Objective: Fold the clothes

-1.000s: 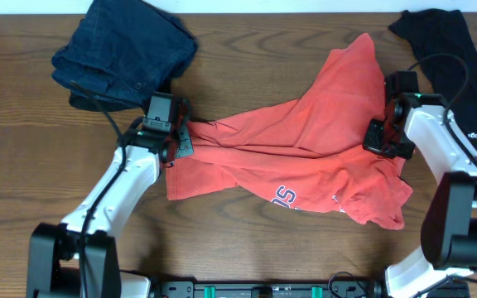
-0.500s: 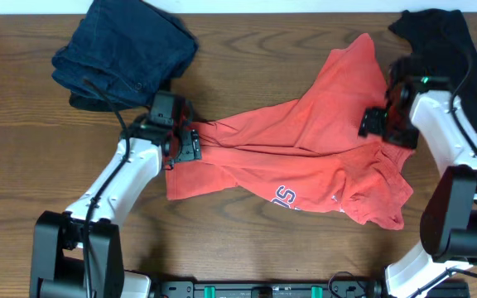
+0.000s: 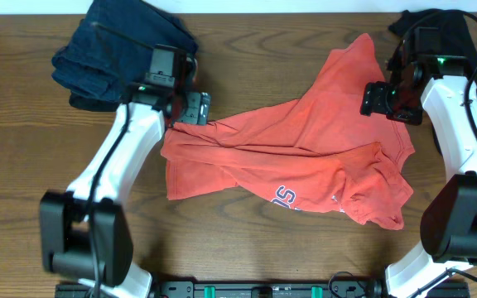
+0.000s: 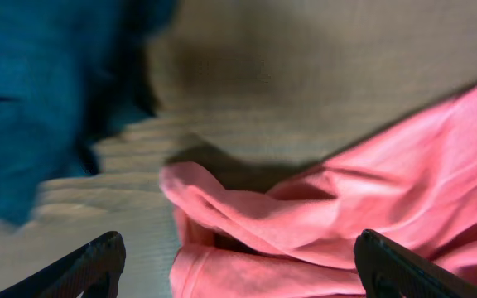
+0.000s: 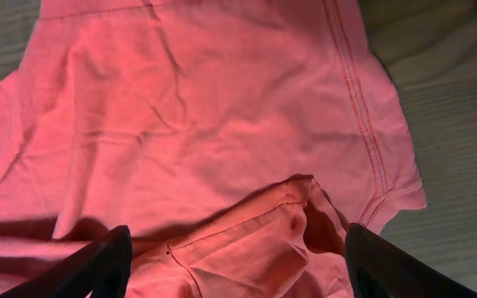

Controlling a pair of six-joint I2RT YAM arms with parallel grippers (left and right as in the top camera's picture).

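Observation:
The coral-red T-shirt (image 3: pixel 305 149) lies crumpled and partly doubled over mid-table, with white-and-navy lettering (image 3: pixel 284 197) showing near its front edge. My left gripper (image 3: pixel 197 108) hovers open above the shirt's left end. In the left wrist view its fingers (image 4: pixel 98 263) stand wide apart over a folded hem of the shirt (image 4: pixel 321 223), holding nothing. My right gripper (image 3: pixel 377 99) is open over the shirt's right side. In the right wrist view the shirt (image 5: pixel 205 108) fills the frame below the spread gripper (image 5: pixel 237 269), and a sleeve seam lies between the tips.
A dark navy denim garment (image 3: pixel 122 50) is heaped at the back left, close behind my left arm, and shows blurred in the left wrist view as denim (image 4: pixel 31 99). A black shirt (image 3: pixel 462 58) lies at the back right under my right arm. Bare wood table (image 3: pixel 23 165).
Both grippers opened and let go of the shirt, then rose and drew back toward the table's far edge. The shirt stays put, its left end slightly settled.

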